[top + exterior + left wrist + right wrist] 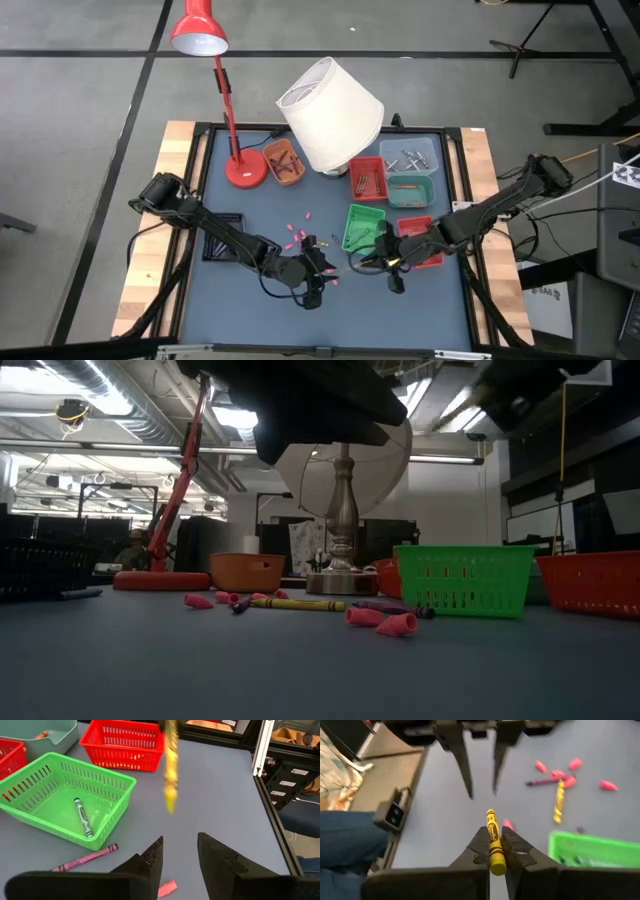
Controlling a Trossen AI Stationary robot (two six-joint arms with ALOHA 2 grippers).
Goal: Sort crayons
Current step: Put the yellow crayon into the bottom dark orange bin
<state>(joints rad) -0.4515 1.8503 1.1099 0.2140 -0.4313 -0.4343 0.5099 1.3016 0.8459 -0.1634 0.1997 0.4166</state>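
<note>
Right gripper (pixel 492 851): your right arm's fingers are clamped on a yellow crayon (pixel 493 840), which sticks out past the tips above the blue table (pixel 250 320).
Left gripper (pixel 180 852): its fingers stand apart, holding nothing, facing the right gripper near the table's front middle.
Step in hand: this looks like a handover just made; you now carry the yellow crayon to a tray. Keep the grip firm and lift clear of the left fingers before swinging away.
Loose crayons: a purple crayon (pixel 85 859) lies beside the green tray (pixel 30 822); a second yellow crayon (pixel 559 801) and pink bits (pixel 607 784) lie farther across the table.
Trays: the green tray holds one green crayon (pixel 83 817); a red tray (pixel 125 745) sits behind it.
Left wrist view only: shows the green tray's contents and the carried crayon as a blur.
Low view only: shows the scattered pieces level with the table, with a lamp base (pixel 341 582) beyond; both grippers appear dark at the top edge.
</note>
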